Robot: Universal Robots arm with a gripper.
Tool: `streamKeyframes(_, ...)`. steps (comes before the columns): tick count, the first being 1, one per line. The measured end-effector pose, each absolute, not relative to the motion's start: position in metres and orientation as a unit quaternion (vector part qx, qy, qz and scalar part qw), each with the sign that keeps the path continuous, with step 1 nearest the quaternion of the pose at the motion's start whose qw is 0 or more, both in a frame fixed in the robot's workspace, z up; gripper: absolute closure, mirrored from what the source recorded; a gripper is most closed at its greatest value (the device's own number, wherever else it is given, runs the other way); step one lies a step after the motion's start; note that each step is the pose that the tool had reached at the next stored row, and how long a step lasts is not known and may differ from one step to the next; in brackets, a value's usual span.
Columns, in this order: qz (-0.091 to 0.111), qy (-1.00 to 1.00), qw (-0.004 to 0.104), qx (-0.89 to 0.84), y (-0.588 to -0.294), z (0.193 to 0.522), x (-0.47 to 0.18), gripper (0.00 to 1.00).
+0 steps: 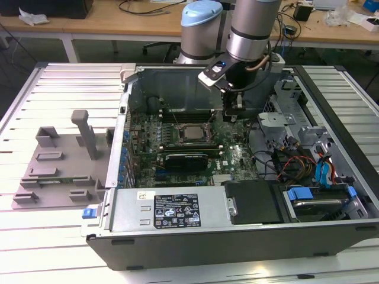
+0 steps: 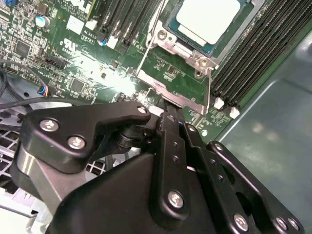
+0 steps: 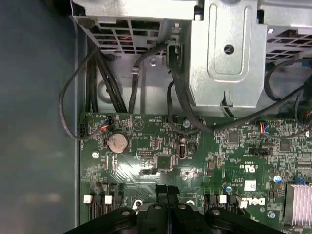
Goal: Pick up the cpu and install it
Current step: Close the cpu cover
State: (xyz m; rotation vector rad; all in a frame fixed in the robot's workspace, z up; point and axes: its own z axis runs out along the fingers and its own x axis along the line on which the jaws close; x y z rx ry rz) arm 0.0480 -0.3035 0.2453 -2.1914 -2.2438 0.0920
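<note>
The cpu [image 1: 188, 133] lies flat in the socket on the motherboard inside the open computer case; its pale silver top [image 2: 207, 19] sits within the metal socket frame [image 2: 170, 90]. My gripper [image 1: 231, 115] hangs low over the board, just off the socket toward the exterior view's right. Its black fingers [image 2: 168, 146] are pressed together with nothing between them. In both wrist views the gripper [image 3: 167, 189] is apart from the cpu.
A grey fixture tray [image 1: 59, 160] with upright posts stands outside the case on the exterior view's left. Memory slots [image 2: 253, 63] flank the socket. A metal drive cage [image 3: 226, 58], loose cables [image 1: 296, 163] and a coin battery [image 3: 117, 142] lie near the gripper.
</note>
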Motion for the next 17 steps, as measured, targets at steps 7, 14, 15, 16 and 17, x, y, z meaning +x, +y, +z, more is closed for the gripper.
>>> streamKeyframes(7,0.029,-0.715,0.002,-0.698,-0.303,0.245,0.045,0.89)
streamKeyframes(14,0.029,-0.715,0.002,-0.698,-0.303,0.245,0.031,0.89)
streamKeyframes(15,0.029,-0.715,0.002,-0.698,-0.303,0.245,0.029,0.89)
streamKeyframes(16,0.029,-0.715,0.002,-0.698,-0.303,0.245,0.028,0.89)
streamKeyframes(17,0.029,-0.715,0.002,-0.698,-0.303,0.245,0.025,0.89)
